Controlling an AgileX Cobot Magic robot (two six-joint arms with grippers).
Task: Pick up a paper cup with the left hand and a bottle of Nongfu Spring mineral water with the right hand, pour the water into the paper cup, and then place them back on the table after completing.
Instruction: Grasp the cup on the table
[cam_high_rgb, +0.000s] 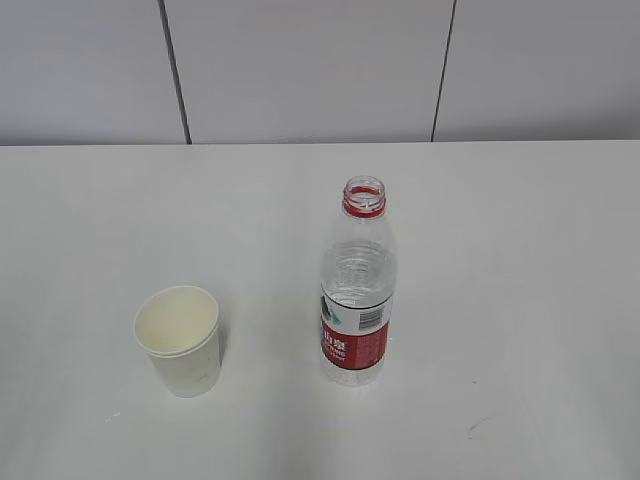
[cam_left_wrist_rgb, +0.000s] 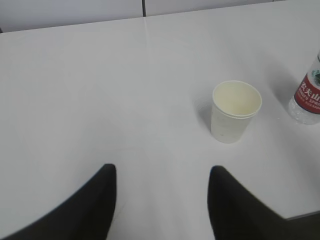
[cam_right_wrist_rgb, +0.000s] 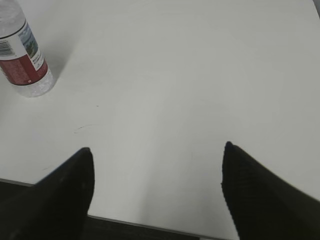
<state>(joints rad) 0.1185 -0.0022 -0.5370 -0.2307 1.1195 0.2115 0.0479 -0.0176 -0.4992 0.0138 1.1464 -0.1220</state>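
A white paper cup (cam_high_rgb: 179, 340) stands upright and empty on the white table (cam_high_rgb: 500, 250), left of centre. An uncapped clear bottle (cam_high_rgb: 356, 285) with a red label and red neck ring stands upright to its right. Neither arm shows in the exterior view. My left gripper (cam_left_wrist_rgb: 162, 172) is open and empty over bare table, with the cup (cam_left_wrist_rgb: 235, 111) ahead to the right and the bottle's base (cam_left_wrist_rgb: 306, 100) at the right edge. My right gripper (cam_right_wrist_rgb: 157, 152) is open and empty near the table's front edge, with the bottle (cam_right_wrist_rgb: 22, 52) far to its upper left.
A grey panelled wall (cam_high_rgb: 300, 70) runs behind the table's far edge. The table's front edge (cam_right_wrist_rgb: 150, 225) lies just under my right gripper. A faint scuff mark (cam_high_rgb: 480, 425) shows at the front right.
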